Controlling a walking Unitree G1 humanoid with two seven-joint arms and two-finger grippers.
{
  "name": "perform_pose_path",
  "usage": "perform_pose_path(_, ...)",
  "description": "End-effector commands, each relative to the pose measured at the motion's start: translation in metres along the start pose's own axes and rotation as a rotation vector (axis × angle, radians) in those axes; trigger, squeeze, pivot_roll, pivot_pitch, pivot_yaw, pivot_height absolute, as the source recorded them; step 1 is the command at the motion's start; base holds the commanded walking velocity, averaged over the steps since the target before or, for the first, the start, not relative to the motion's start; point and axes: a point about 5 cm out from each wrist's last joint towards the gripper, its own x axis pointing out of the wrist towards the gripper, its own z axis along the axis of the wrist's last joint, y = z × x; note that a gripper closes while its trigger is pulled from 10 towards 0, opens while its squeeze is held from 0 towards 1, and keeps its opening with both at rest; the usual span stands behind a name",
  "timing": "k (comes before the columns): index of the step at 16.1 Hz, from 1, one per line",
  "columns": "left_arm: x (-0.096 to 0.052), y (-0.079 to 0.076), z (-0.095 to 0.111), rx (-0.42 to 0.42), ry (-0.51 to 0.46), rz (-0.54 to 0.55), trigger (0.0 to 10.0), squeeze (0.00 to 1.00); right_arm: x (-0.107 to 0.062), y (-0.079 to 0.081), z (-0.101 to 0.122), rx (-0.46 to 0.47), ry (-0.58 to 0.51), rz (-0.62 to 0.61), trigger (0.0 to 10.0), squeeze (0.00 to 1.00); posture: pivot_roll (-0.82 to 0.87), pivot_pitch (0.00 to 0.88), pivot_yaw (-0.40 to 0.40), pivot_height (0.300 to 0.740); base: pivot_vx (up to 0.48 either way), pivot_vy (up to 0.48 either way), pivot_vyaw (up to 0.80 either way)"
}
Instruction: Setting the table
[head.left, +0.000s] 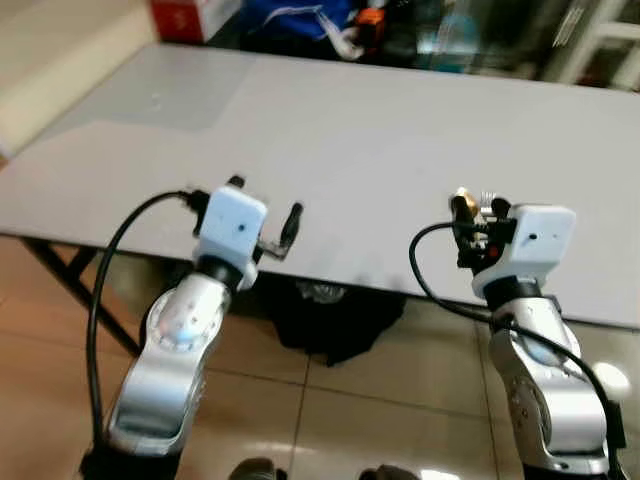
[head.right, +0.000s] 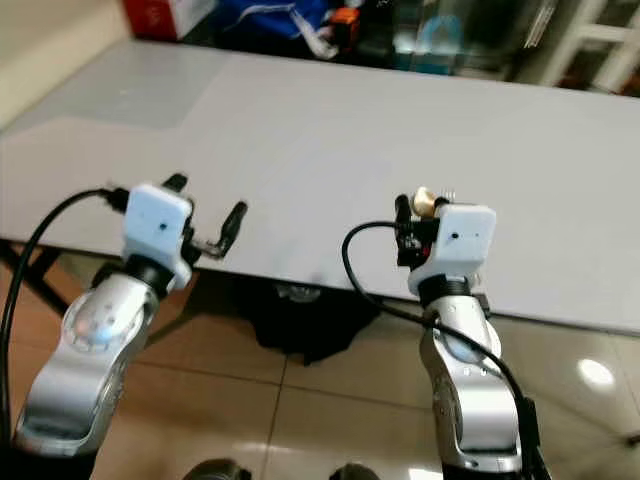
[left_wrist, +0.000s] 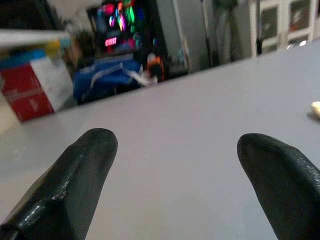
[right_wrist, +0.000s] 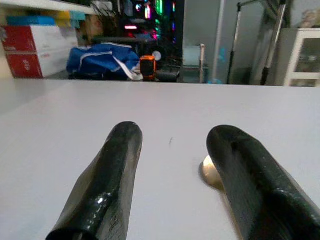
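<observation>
You have one grey tabletop (head.left: 380, 130), two hands, left hand (head.left: 262, 215) and right hand (head.right: 422, 205), one blue bag (right_wrist: 102, 59), one red-and-white box (right_wrist: 30, 57).

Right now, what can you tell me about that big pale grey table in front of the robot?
The big pale grey table has a broad, flat, matte top that looks smooth, with faint reflections toward its far edge. Dark legs show under its near left corner. It stands on a tan tiled floor. The left gripper and right gripper hover over its near edge, fingers apart. A small pale round thing lies on it by the right gripper; what it is cannot be told.
</observation>
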Motion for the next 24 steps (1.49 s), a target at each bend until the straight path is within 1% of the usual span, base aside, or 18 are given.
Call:
perform_pose_path(1, -0.003, 0.004, -0.002, 0.023, 0.009, 0.031, 10.0, 0.00, 0.004, 0.007, 0.000, 0.016, 0.015, 0.020, 10.0, 0.00, 0.05, 0.066, -0.017, 0.740, 0.000, 0.480, -0.80)
perform_pose_path(2, -0.005, 0.006, -0.003, 0.024, 0.016, 0.040, 10.0, 0.00, 0.006, 0.011, -0.001, 0.010, 0.028, 0.038, 10.0, 0.00, 0.05, 0.066, -0.017, 0.740, 0.000, 0.480, -0.80)
perform_pose_path(3, -0.006, 0.009, -0.007, 0.021, 0.035, 0.072, 10.0, 0.00, 0.013, 0.014, -0.005, -0.108, 0.061, 0.057, 10.0, 0.00, 0.06, 0.073, -0.024, 0.740, 0.000, 0.480, 0.00)
perform_pose_path(4, -0.005, 0.011, -0.009, 0.030, 0.042, 0.094, 10.0, 0.00, 0.015, 0.015, -0.006, -0.163, 0.065, 0.070, 10.0, 0.00, 0.06, 0.077, -0.036, 0.740, 0.000, 0.480, 0.00)
perform_pose_path(5, -0.004, 0.012, -0.009, 0.032, 0.046, 0.120, 10.0, 0.00, 0.016, 0.016, -0.010, -0.145, 0.104, 0.078, 10.0, 0.00, 0.06, 0.077, -0.045, 0.740, 0.000, 0.480, 0.00)
perform_pose_path(6, -0.005, 0.012, -0.008, 0.033, 0.043, 0.122, 10.0, 0.00, 0.015, 0.016, -0.013, -0.101, 0.136, 0.084, 10.0, 0.00, 0.07, 0.077, -0.047, 0.740, 0.000, 0.480, 0.00)
perform_pose_path(8, -0.008, 0.011, -0.009, 0.035, 0.051, 0.112, 10.0, 0.00, 0.014, 0.016, -0.012, -0.065, 0.139, 0.075, 10.0, 0.00, 0.06, 0.079, -0.042, 0.740, 0.000, 0.480, 0.00)
perform_pose_path(10, -0.009, 0.010, -0.014, 0.009, 0.075, 0.106, 10.0, 0.00, 0.011, 0.024, -0.005, 0.054, 0.082, 0.142, 10.0, 0.00, 0.05, 0.078, -0.037, 0.740, 0.000, 0.480, 0.00)
perform_pose_path(12, -0.007, 0.010, -0.016, 0.021, 0.077, 0.110, 10.0, 0.00, 0.010, 0.025, -0.007, 0.031, 0.096, 0.146, 10.0, 0.00, 0.05, 0.077, -0.032, 0.740, 0.000, 0.480, 0.00)
perform_pose_path(14, -0.006, 0.012, -0.016, 0.018, 0.080, 0.142, 10.0, 0.00, 0.009, 0.026, -0.006, 0.137, 0.091, 0.179, 10.0, 0.00, 0.04, 0.073, -0.032, 0.740, 0.000, 0.480, 0.00)
perform_pose_path(15, -0.006, 0.013, -0.016, 0.003, 0.072, 0.136, 10.0, 0.00, 0.009, 0.025, -0.006, 0.139, 0.094, 0.164, 10.0, 0.00, 0.04, 0.069, -0.032, 0.740, 0.000, 0.480, 0.00)
perform_pose_path(16, -0.006, 0.014, -0.016, 0.009, 0.074, 0.143, 10.0, 0.00, 0.010, 0.024, -0.007, 0.134, 0.090, 0.134, 10.0, 0.00, 0.04, 0.069, -0.032, 0.740, 0.000, 0.480, 0.00)
perform_pose_path(17, -0.005, 0.015, -0.015, 0.012, 0.075, 0.143, 10.0, 0.00, 0.012, 0.021, -0.005, 0.115, 0.063, 0.096, 10.0, 0.00, 0.04, 0.069, -0.032, 0.740, 0.000, 0.480, 0.00)
perform_pose_path(19, -0.004, 0.017, -0.014, 0.027, 0.073, 0.143, 10.0, 0.00, 0.011, 0.022, -0.008, 0.096, 0.082, 0.129, 10.0, 0.00, 0.05, 0.058, -0.031, 0.740, 0.000, 0.480, 0.00)
perform_pose_path(20, -0.003, 0.017, -0.013, 0.032, 0.070, 0.136, 10.0, 0.00, 0.010, 0.024, -0.008, 0.125, 0.074, 0.149, 10.0, 0.00, 0.05, 0.056, -0.032, 0.740, 0.000, 0.480, 0.00)
perform_pose_path(22, -0.002, 0.018, -0.011, 0.039, 0.061, 0.129, 10.0, 0.00, 0.009, 0.029, -0.006, 0.134, 0.063, 0.184, 10.0, 0.00, 0.05, 0.049, -0.031, 0.740, 0.000, 0.480, 0.00)
perform_pose_path(24, 0.000, 0.020, -0.009, 0.040, 0.051, 0.134, 10.0, 0.00, 0.012, 0.032, -0.007, 0.148, 0.073, 0.189, 10.0, 0.00, 0.05, 0.041, -0.032, 0.740, 0.000, 0.480, 0.00)
